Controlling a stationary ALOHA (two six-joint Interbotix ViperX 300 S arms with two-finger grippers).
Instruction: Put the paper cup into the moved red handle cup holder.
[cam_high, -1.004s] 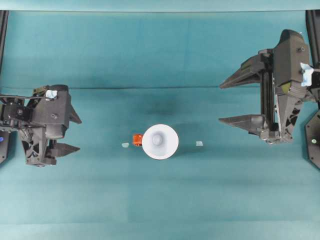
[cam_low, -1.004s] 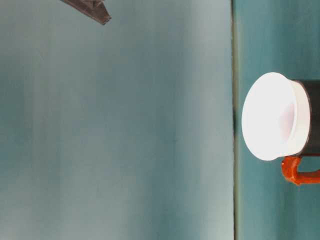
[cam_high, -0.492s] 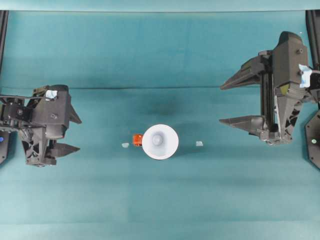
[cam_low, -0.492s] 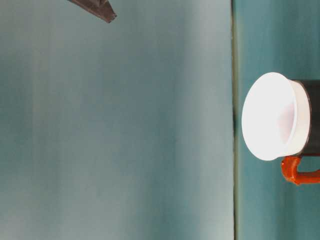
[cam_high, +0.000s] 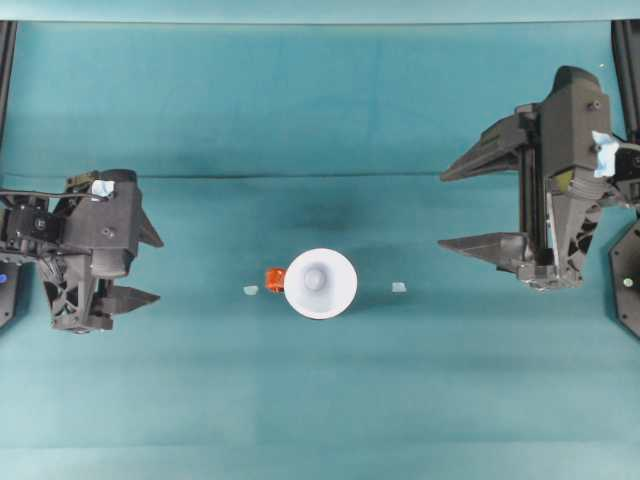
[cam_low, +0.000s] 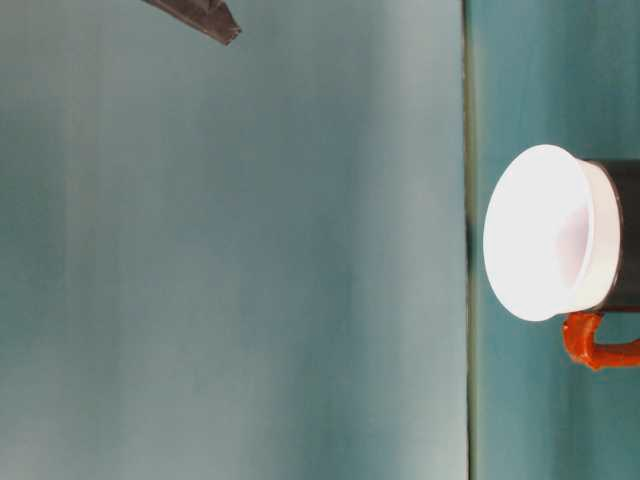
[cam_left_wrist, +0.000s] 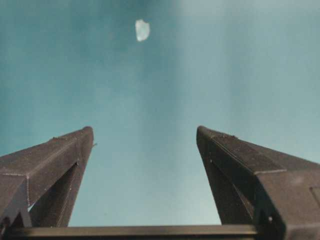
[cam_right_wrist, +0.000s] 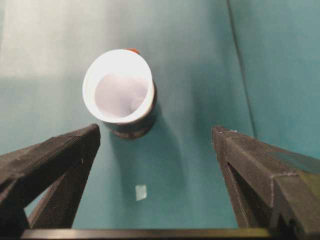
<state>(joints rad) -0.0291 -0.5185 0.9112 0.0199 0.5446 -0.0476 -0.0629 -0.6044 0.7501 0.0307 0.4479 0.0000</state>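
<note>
The white paper cup stands upright inside the black red handle cup holder at the middle of the table, with the holder's red handle pointing towards the left arm. The table-level view shows the cup's rim flaring above the holder. My left gripper rests open and empty at the left side of the table, far from the cup. At the right, my right gripper is wide open and raised. Its wrist view shows the cup ahead, beyond the fingers.
Two small pale tape bits lie on the teal cloth, one left of the handle and one right of the cup. A crease in the cloth runs across the table behind the cup. Arm bases stand at both side edges.
The right gripper has drifted slightly, and its fingertip reaches a little further into the table-level view. The cup, the holder and the left arm have not moved.
</note>
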